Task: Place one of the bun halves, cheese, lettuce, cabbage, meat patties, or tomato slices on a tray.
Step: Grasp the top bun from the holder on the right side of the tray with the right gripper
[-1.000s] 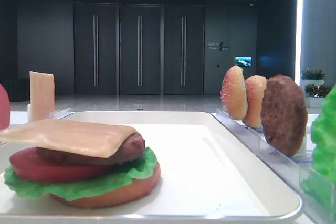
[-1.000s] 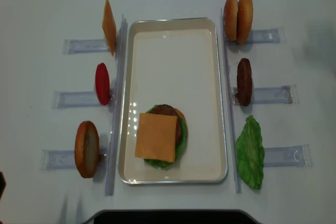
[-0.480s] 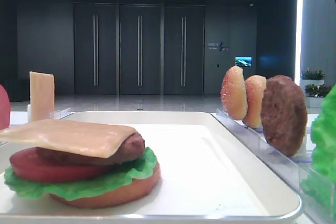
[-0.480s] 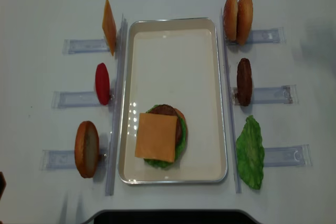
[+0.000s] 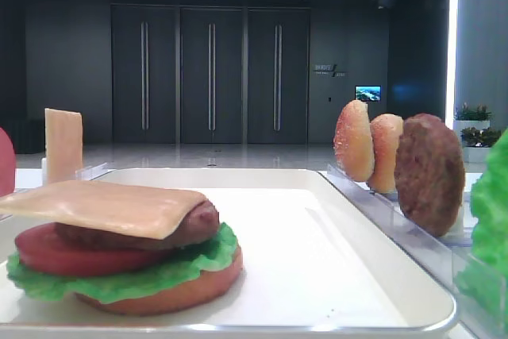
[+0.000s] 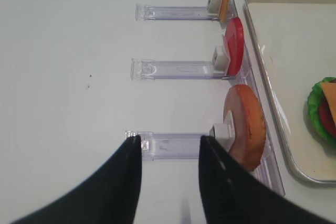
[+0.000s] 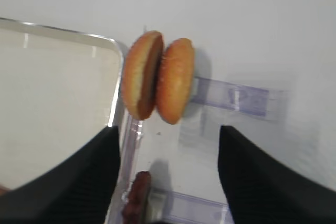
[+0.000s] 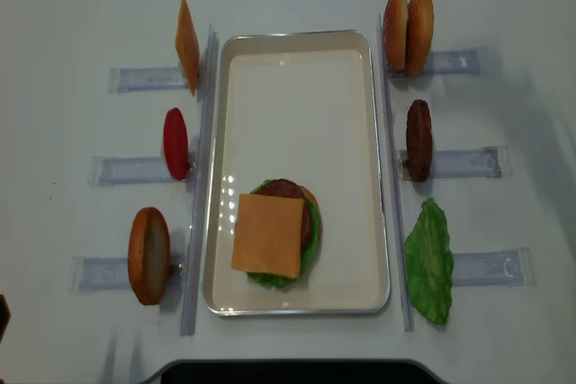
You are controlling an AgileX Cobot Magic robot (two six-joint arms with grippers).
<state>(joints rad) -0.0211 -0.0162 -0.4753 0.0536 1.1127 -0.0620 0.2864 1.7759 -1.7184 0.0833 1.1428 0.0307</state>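
The tray [image 8: 297,87] lies long-ways down the middle of the table [image 8: 72,6], its long axis running away from the robot. Near its close end sits a half-built burger: an orange bun base [image 5: 175,291], lettuce [image 5: 119,275], a tomato slice [image 5: 55,256], a meat patty [image 5: 194,224], and a square cheese slice [image 8: 268,235] lying flat on top.

Beside the tray's far right corner two bun halves [image 8: 407,31] stand on edge in a clear rack [image 8: 454,62], pressed face to face, their flat sides turned left and right across the table. The right gripper [image 7: 168,177] is moving quickly in towards them, fingers [image 7: 262,177] spread wide and holding nothing; the buns show in the gap just ahead of the tips.

The left gripper [image 6: 169,182] hangs over the near left rack [image 6: 173,145], fingers parted and empty, next to another bun [image 6: 244,127] standing on edge. A spare tomato [image 8: 175,143] and cheese [image 8: 187,46] stand upright farther along that side. A patty [image 8: 418,139] and a lettuce leaf [image 8: 430,263] wait on the right.
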